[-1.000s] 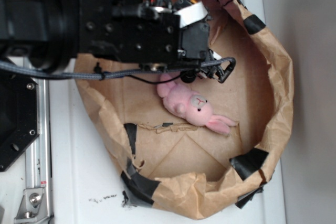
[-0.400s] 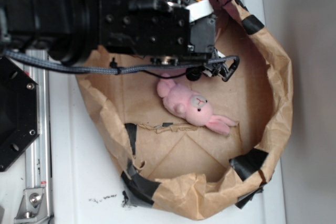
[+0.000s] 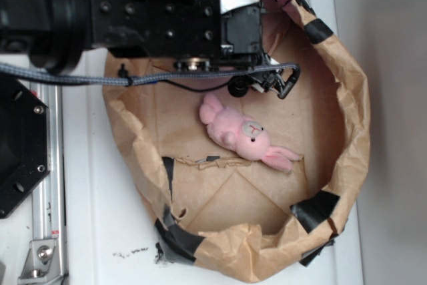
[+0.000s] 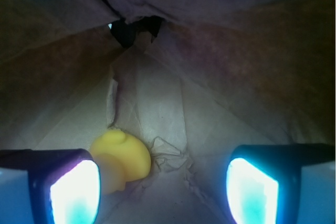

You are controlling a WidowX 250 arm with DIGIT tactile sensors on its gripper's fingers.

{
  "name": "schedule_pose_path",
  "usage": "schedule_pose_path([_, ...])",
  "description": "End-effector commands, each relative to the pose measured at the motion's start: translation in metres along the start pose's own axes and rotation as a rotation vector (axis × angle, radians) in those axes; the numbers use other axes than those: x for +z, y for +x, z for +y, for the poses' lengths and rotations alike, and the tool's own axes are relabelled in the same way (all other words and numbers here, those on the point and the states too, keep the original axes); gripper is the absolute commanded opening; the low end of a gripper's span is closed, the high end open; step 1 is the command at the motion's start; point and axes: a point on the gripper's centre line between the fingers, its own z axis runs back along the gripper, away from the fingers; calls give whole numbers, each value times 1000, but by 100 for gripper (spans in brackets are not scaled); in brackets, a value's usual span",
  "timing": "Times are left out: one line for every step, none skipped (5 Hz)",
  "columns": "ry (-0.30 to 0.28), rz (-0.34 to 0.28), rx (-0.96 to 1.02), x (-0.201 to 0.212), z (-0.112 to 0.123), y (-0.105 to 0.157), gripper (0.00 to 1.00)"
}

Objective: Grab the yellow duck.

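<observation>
The yellow duck point(image 4: 122, 158) lies on the brown paper floor low in the wrist view, right beside the left finger point(image 4: 73, 192) and partly behind it. My gripper point(image 4: 164, 190) is open, its two glowing pads wide apart, with bare paper between them. In the exterior view the duck is hidden under the black arm. The gripper's head point(image 3: 263, 85) hangs over the upper part of the paper bag point(image 3: 347, 131), above the pink bunny point(image 3: 241, 135).
The pink plush bunny lies in the middle of the bag's floor. Crumpled bag walls patched with black tape point(image 3: 313, 208) ring the space. A dark hole point(image 4: 131, 30) shows in the paper wall ahead. A metal rail point(image 3: 47, 191) runs along the left.
The arm has shifted up and slightly left in the exterior view, toward the bag's top wall. The bunny has not moved.
</observation>
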Motion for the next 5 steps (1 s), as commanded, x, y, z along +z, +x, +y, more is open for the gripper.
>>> schedule_pose_path([33,-24,-8,-10,1,13,100])
schedule_pose_path([67,12,-72,-30,-13,0,100])
schedule_pose_path([17,10,-106,-23,-25,-5,100])
schedule_pose_path([-34,41,-118,-14,-38,-8,100])
schedule_pose_path([-78,46,-145,0,-47,-17,100])
